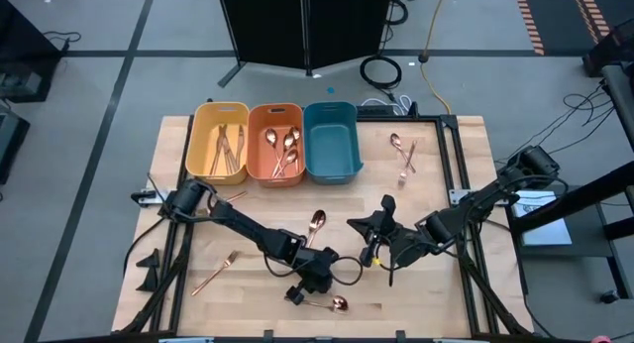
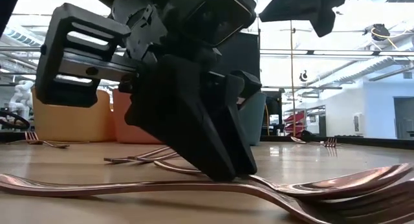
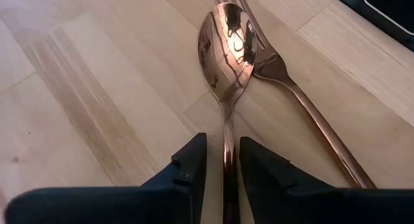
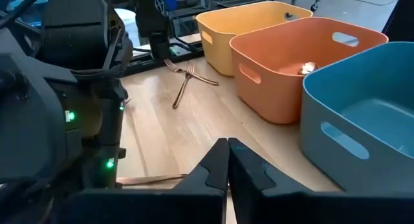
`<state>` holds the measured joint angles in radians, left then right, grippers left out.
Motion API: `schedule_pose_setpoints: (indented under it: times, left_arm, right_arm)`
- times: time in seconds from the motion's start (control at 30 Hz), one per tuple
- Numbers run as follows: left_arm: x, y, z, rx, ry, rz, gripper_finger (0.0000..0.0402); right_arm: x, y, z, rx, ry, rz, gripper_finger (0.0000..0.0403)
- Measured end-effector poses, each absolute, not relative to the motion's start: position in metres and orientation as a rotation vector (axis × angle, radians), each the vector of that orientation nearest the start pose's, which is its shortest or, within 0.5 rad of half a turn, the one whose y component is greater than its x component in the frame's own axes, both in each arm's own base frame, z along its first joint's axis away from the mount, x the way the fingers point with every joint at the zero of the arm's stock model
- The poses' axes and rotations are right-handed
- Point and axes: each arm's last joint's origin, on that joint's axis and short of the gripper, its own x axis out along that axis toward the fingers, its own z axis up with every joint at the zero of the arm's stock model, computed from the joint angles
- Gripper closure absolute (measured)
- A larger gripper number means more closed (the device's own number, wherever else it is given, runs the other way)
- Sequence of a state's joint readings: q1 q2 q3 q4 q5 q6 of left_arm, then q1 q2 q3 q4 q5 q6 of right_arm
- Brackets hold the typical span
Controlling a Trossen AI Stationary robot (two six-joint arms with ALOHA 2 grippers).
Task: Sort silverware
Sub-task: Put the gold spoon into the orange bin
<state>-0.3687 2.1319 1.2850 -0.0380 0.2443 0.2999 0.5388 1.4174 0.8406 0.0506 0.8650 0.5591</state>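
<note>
Down at the table's front, left gripper (image 3: 223, 175) straddling a spoon (image 3: 226, 49) by the handle, fingers (image 3: 187, 172) narrowly apart and hugging the stem, spoon flat on the table (image 1: 178, 155) with a fork (image 3: 304, 101) touching beside its bowl. Right gripper (image 4: 228, 162) near mid-table, fingers pressed together, holding nothing. Elsewhere: knives in yellow bin (image 1: 220, 108), spoons in orange bin (image 1: 275, 109), teal bin (image 1: 330, 110) alongside, more silverware (image 1: 403, 153) lying loose on the wood.

The high view looks straight down on the whole table (image 1: 436, 284). The low view sits at tabletop level, close behind the left gripper (image 2: 213, 172). The left wrist view looks down onto the tabletop, the right one along it.
</note>
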Motion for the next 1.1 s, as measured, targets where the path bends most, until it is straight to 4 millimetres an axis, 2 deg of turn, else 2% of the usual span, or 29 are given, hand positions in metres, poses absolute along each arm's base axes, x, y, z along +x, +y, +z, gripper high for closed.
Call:
schedule_pose_setpoints:
  times: [0.23,0.47,0.63,0.77,0.97,1.1]
  left_arm:
    - [0.398,-0.161,0.109,0.326,0.800,-0.695,0.0389]
    - [0.396,-0.158,0.121,0.345,0.789,-0.672,0.0398]
    - [0.391,-0.152,0.159,0.377,0.731,-0.638,0.0401]
    - [0.378,-0.139,0.186,0.401,0.786,-0.573,0.0401]
    - [0.349,-0.109,0.224,0.385,0.952,-0.394,0.0401]
    - [0.327,-0.080,0.256,0.330,0.957,-0.207,0.0401]
  right_arm:
    - [0.263,0.131,0.238,0.201,0.295,-0.413,0.0403]
    - [0.264,0.132,0.242,0.197,0.267,-0.402,0.0403]
    - [0.264,0.132,0.242,0.193,0.265,-0.402,0.0403]
    - [0.264,0.132,0.242,0.190,0.265,-0.402,0.0403]
    - [0.265,0.133,0.244,0.191,0.256,-0.398,0.0403]
    - [0.264,0.135,0.245,0.185,0.246,-0.384,0.0403]
